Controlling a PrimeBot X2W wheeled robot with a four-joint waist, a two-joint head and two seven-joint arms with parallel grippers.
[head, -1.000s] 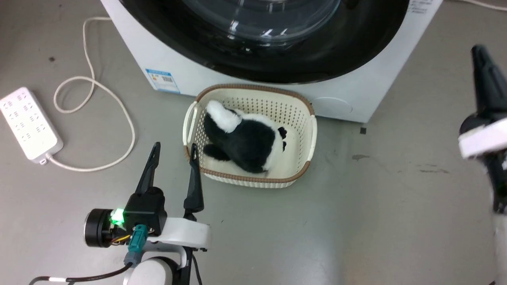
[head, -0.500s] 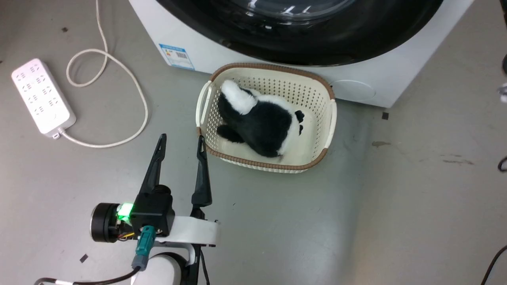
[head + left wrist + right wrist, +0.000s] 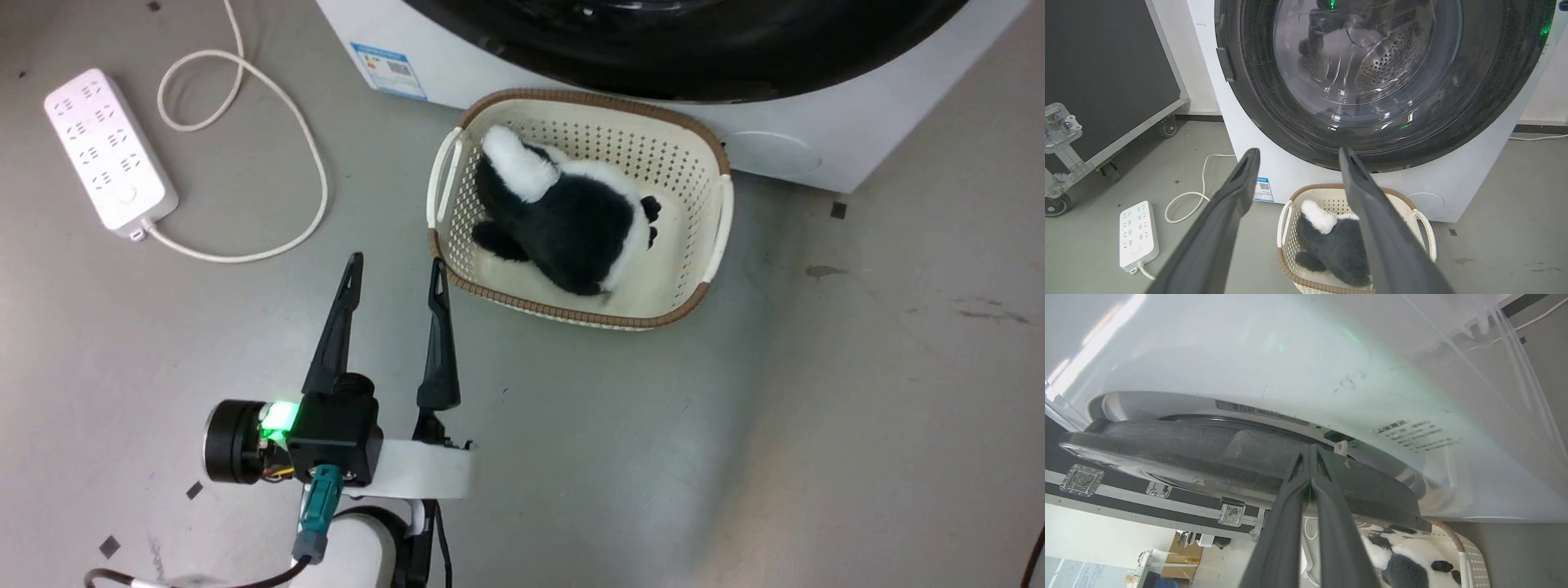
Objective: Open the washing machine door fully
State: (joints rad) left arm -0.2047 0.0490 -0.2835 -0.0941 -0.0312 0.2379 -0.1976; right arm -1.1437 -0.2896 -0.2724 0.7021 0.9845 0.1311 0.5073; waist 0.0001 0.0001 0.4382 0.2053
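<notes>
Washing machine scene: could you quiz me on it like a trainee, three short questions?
1. True or false: the left hand is open.
2. What lies in the basket? A) towel B) plush toy C) shoes
3. Fill in: the shut tips of the right hand point at the rim of the ___.
Key: 1 true; 2 B; 3 door.

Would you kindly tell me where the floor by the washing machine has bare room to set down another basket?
The widest bare floor lies right of the basket, past the washing machine corner. Another patch lies right of the open left hand. The left side is crowded by the power strip and its looping cable.
</notes>
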